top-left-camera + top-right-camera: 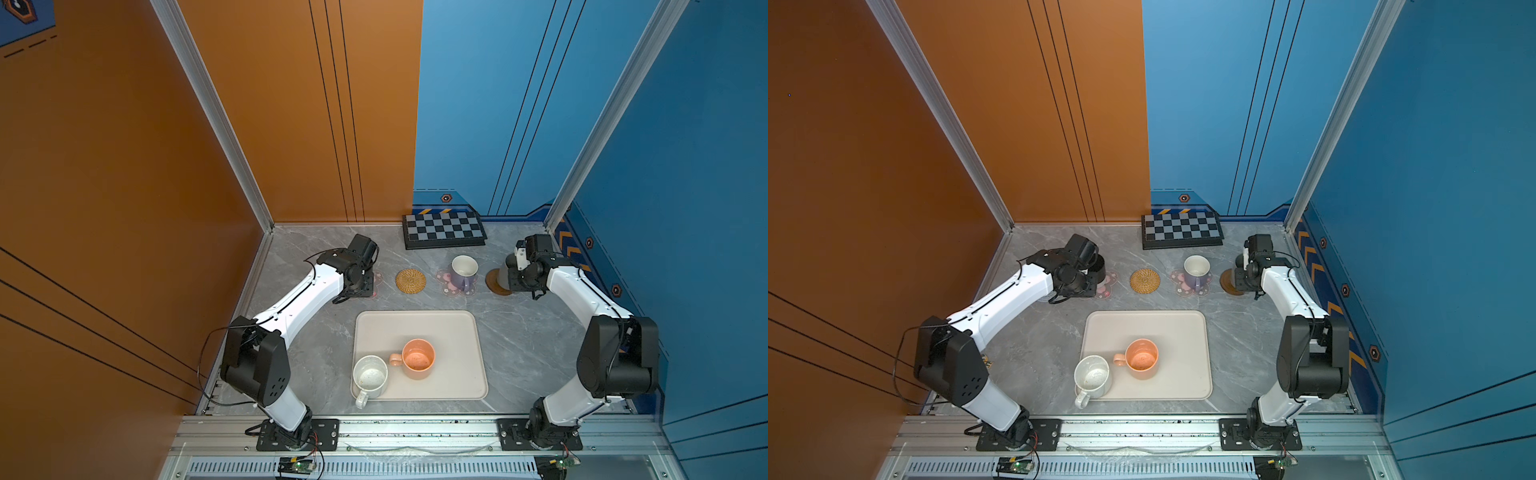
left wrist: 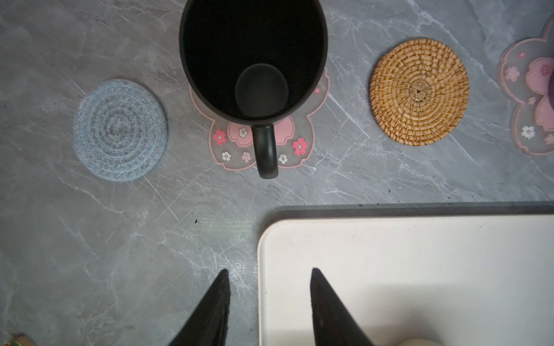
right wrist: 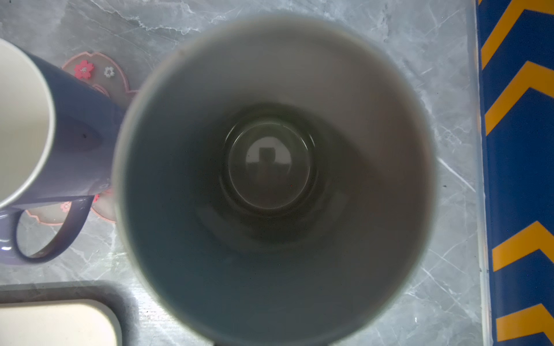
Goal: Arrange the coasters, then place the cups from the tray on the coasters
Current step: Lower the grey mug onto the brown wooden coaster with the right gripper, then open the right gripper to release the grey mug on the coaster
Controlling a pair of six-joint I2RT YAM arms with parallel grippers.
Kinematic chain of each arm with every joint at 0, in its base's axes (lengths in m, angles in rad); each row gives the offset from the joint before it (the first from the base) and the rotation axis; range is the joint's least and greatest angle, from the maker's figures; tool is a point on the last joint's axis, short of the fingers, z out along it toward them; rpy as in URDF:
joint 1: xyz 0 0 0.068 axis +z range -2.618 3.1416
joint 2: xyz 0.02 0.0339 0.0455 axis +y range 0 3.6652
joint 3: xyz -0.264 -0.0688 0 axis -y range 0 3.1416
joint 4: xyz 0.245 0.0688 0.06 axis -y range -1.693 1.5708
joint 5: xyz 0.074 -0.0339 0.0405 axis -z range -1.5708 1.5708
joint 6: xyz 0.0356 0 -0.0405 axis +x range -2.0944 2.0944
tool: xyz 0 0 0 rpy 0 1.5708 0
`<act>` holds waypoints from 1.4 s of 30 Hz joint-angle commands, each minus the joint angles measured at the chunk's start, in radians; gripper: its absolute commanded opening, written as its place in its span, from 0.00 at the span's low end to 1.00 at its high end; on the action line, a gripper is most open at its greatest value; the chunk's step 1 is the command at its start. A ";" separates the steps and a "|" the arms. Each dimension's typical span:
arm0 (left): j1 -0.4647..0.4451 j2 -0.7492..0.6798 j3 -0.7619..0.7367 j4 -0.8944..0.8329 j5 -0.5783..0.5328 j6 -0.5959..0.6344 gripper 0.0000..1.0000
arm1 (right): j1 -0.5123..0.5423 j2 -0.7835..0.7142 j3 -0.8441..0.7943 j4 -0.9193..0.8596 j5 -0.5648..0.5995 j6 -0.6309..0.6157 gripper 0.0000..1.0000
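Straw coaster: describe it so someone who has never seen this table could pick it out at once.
From the cream tray mid-table, look past its far edge toward the checkered board. The straw coaster lies there in a row, between two pink flower coasters, one under a black cup, one under a lavender cup. It is the only golden woven disc, with no cup on it.

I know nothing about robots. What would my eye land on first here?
Probably the white-and-black left arm and right arm, bending in over the grey marble table. Between them lies a cream tray holding a peach-orange cup and a speckled white cup; beyond it, a lavender cup stands on a pink flower coaster.
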 commanded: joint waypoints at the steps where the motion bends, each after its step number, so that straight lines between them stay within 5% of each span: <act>1: 0.005 0.021 0.032 -0.008 0.028 -0.022 0.45 | -0.004 0.002 0.065 0.078 -0.031 -0.036 0.00; 42: -0.017 0.120 0.095 -0.010 0.041 -0.035 0.45 | -0.001 0.073 0.090 0.026 0.001 -0.044 0.00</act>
